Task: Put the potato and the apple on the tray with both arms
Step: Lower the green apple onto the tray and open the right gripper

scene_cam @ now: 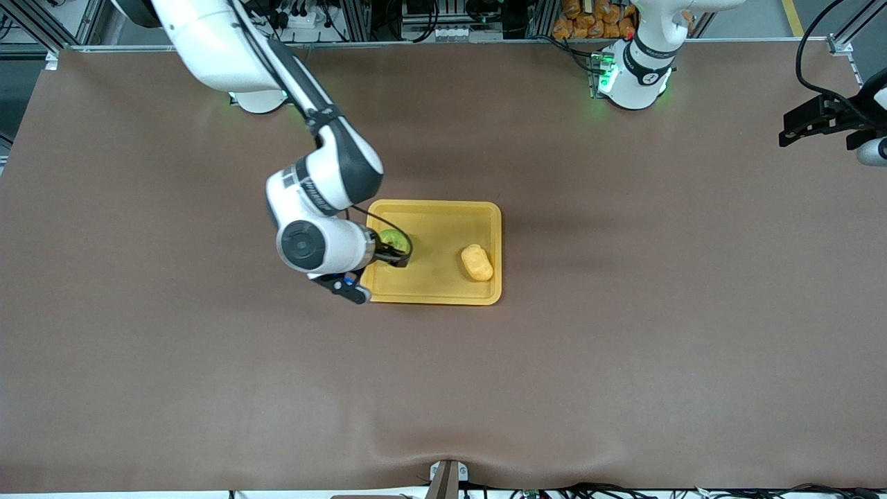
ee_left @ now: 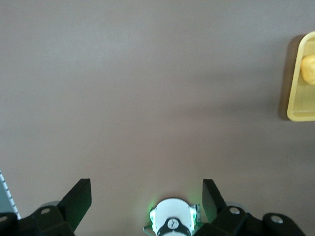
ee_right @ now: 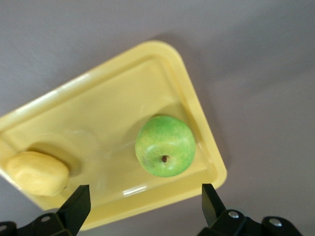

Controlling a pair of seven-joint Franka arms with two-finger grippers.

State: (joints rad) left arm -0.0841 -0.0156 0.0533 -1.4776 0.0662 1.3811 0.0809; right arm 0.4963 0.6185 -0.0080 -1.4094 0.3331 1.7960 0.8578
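The yellow tray [scene_cam: 438, 225] lies mid-table. The pale-yellow potato [scene_cam: 477, 263] rests on it at the end toward the left arm. The green apple [scene_cam: 392, 238] rests on the tray at the end toward the right arm, partly hidden by the right arm's wrist. My right gripper [scene_cam: 395, 258] is open just above the apple; in the right wrist view the apple [ee_right: 165, 145] lies free on the tray [ee_right: 123, 98], clear of the fingertips [ee_right: 78, 205], with the potato [ee_right: 37, 173] beside it. My left gripper [scene_cam: 807, 126] waits open, high over the left arm's end of the table.
The left wrist view shows my open left gripper [ee_left: 145, 199] over bare brown table, the left arm's green-lit base [ee_left: 172, 223], and a corner of the tray [ee_left: 295, 96] with the potato [ee_left: 309, 69]. Brown mat surrounds the tray.
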